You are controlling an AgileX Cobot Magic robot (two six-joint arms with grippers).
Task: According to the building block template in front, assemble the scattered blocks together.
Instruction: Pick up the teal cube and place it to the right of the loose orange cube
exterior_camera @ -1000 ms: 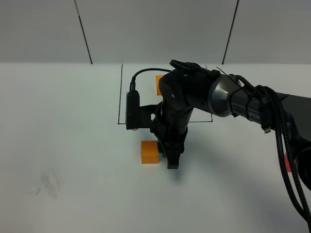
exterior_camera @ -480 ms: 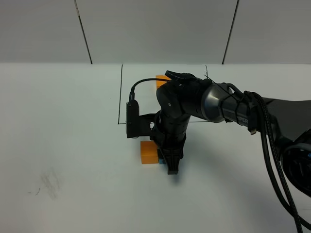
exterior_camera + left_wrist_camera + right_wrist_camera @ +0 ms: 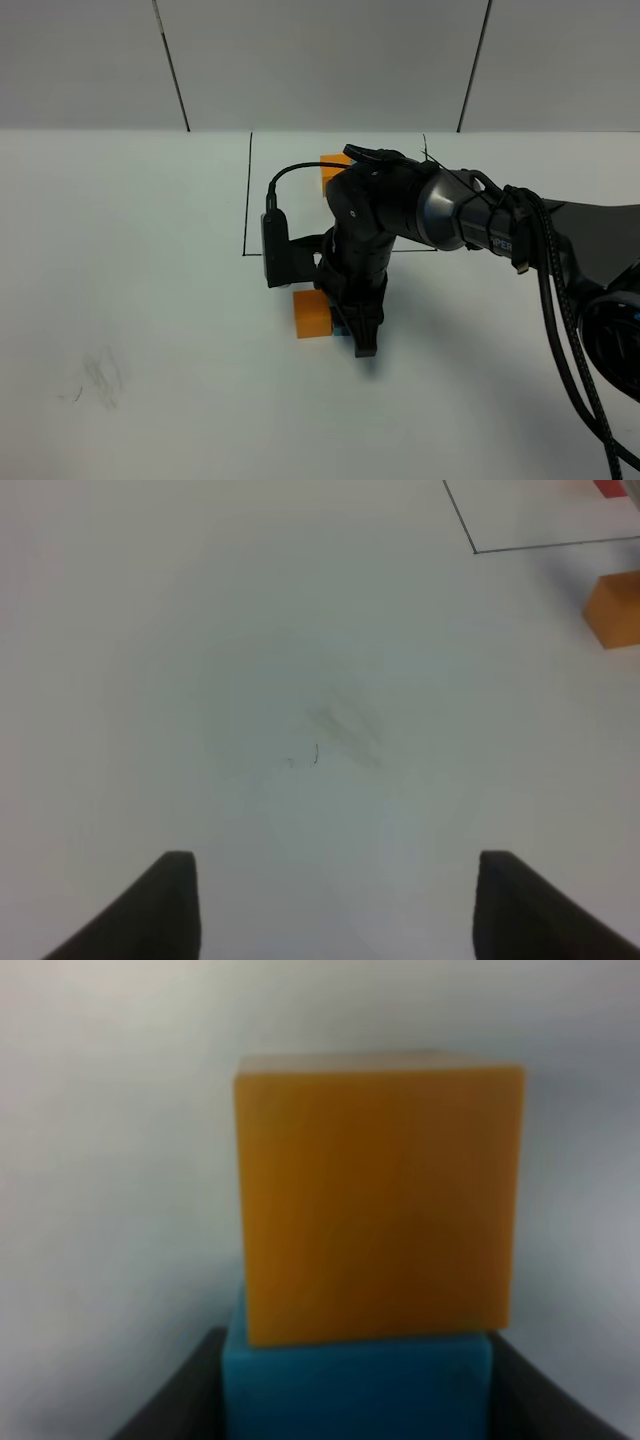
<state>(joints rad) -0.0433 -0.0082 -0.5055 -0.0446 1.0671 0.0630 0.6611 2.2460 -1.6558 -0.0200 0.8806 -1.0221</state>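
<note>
Since a second ago, the right arm's dark gripper and the loose small matte orange cube have both slid slightly rightward on the white tabletop, just in front of the black-framed template cluster of cubes, which the arm mostly hides. Its jaws are clamped narrowly on the small matte teal-blue cube, which sits flush against the orange one. Well apart from them, the left gripper hangs over bare table with its jaws spread and nothing between them.
</note>
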